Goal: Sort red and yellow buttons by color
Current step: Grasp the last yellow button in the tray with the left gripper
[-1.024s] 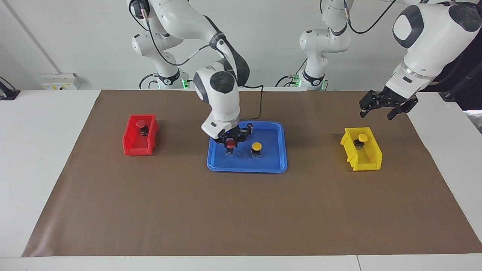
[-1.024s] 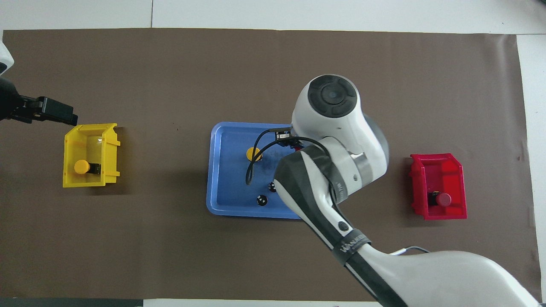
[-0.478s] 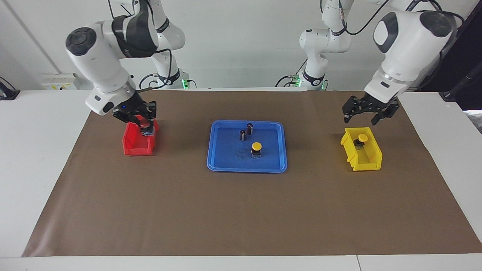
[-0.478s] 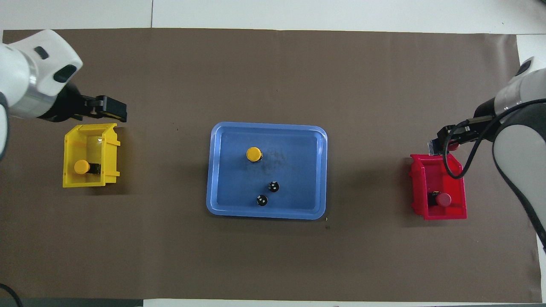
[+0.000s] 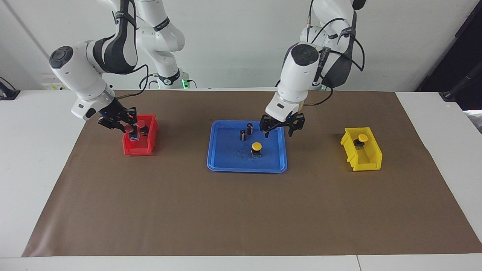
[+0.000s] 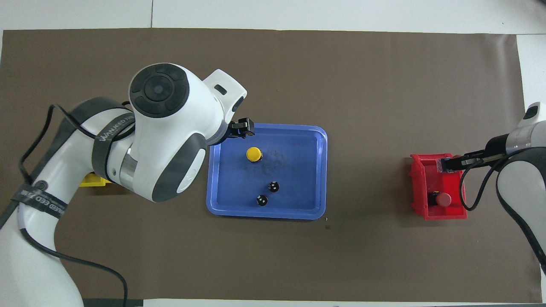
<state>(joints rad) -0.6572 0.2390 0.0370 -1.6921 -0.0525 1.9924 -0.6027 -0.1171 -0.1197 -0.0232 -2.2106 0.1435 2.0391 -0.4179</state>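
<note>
One yellow button (image 5: 256, 146) (image 6: 254, 154) stands on the blue tray (image 5: 226, 162) (image 6: 298, 170). My left gripper (image 5: 280, 128) (image 6: 244, 128) is open and empty. It hangs over the tray's end toward the left arm, apart from that button. The other yellow button (image 5: 362, 138) lies in the yellow bin (image 5: 367, 158). My right gripper (image 5: 128, 127) (image 6: 448, 164) is shut on a red button (image 5: 132, 132) and holds it over the red bin (image 5: 137, 150) (image 6: 416, 187). The other red button (image 5: 141, 123) (image 6: 443, 199) lies in that bin.
Two dark capless cylinders (image 5: 243, 134) (image 6: 273, 186) stand on the tray, nearer to the robots than the yellow button. A brown mat (image 5: 241, 210) covers the table. In the overhead view the left arm hides most of the yellow bin (image 6: 96, 182).
The right gripper carried the red button from the tray to the red bin. The left gripper moved from the yellow bin to the blue tray.
</note>
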